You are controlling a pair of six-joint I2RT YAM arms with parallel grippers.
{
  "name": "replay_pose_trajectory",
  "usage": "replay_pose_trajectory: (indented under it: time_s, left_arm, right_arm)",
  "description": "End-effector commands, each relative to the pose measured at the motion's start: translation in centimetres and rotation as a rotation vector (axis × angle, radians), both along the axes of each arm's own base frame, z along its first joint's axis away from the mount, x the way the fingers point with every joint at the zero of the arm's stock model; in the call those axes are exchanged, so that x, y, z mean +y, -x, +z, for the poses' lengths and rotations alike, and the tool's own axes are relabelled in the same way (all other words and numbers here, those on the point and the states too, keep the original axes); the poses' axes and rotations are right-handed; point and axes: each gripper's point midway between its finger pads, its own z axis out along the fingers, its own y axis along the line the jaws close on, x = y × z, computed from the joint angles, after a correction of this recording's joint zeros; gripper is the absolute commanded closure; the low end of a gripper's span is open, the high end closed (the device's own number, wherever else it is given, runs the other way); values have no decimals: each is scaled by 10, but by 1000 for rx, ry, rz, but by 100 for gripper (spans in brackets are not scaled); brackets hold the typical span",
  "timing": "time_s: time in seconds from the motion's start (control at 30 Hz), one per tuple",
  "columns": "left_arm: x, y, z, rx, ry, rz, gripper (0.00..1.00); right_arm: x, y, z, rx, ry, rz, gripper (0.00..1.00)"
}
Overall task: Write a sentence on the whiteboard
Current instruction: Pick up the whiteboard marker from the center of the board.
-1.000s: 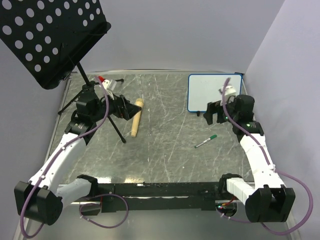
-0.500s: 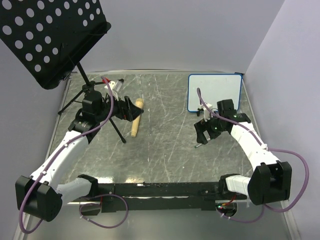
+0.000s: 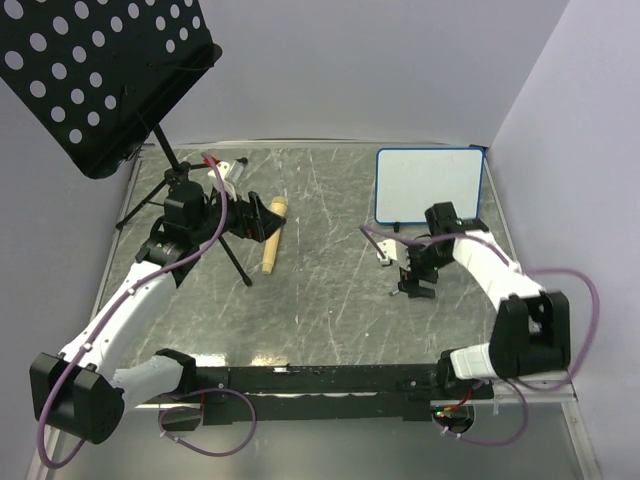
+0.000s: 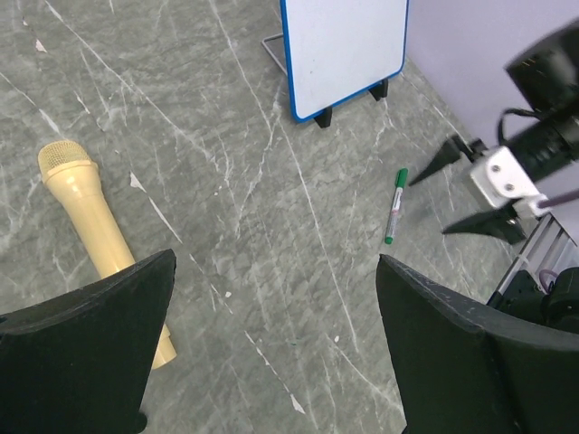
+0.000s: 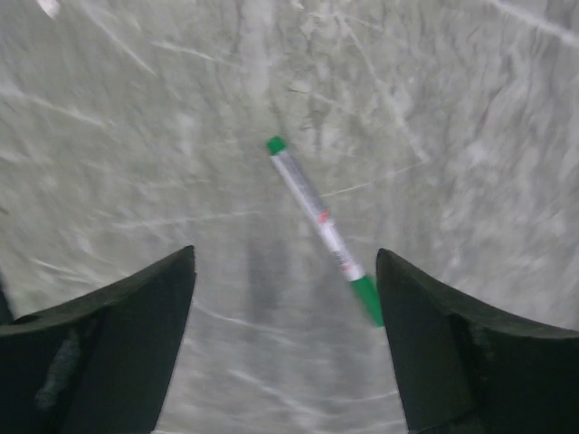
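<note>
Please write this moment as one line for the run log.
left gripper: open, empty | right gripper: open, above marker | marker: lying on table | whiteboard: blank

- Thing: my whiteboard (image 3: 430, 185), a small flat rectangle with rounded corners.
- Rim: a thin blue rim (image 4: 288, 63) runs all round the edge.
- Face: plain white, as far as I can tell from the top and left wrist views.
- Pose: it stands on its lower edge, leaning back, face turned toward my arms.
- Support: I see two small black feet (image 4: 323, 118) under the lower edge and a wire leg (image 4: 270, 43) behind.
- Place: far right corner of my table (image 3: 330, 290), close to the back wall and the right wall.
</note>
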Motion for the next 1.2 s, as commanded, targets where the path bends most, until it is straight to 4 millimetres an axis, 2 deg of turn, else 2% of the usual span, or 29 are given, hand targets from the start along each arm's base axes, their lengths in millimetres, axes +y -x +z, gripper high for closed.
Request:
replay_pose_trajectory:
  time_s: [0.0,0.17,0.2,0.4,0.6,0.73,0.9,0.97,1.0,1.13,1.17]
  left_arm:
    - [1,0,30,-88,4,3,3]
    - [2,1,32,-97,3,6,3]
    - [2,1,32,-98,4,6,3]
    - [0,2,31,-92,8,-7,3]
    - [-2,4,31,-92,16,-23,3]
    - [-4,5,33,-95,22,-31,3]
    - [-7,8,34,-97,44,-55,3]
    - [-9,9,32,-90,58,-59,3]
    - [-12,9,34,-84,82,-62,3]
    - [-25,9,20,34,221,-71,2]
    - [-29,12,3,83,246,-76,1]
  right_arm:
    - [3,-24,-8,-27,34,276,18]
    - [-7,-32,-33,-15,124,295,23]
    - [-8,-40,-36,-42,135,283,25]
    - [-18,-42,-61,-28,210,292,36]
    - [-17,-35,-75,8,223,305,57]
    - [-18,-31,-80,29,227,297,67]
    - [-12,-33,-77,43,196,230,83]
    - [-7,-31,-74,86,172,164,87]
    - [-3,-38,-68,80,149,137,89]
    - [23,-50,-44,118,12,-28,93]
    - [28,-51,-38,144,-16,-97,93]
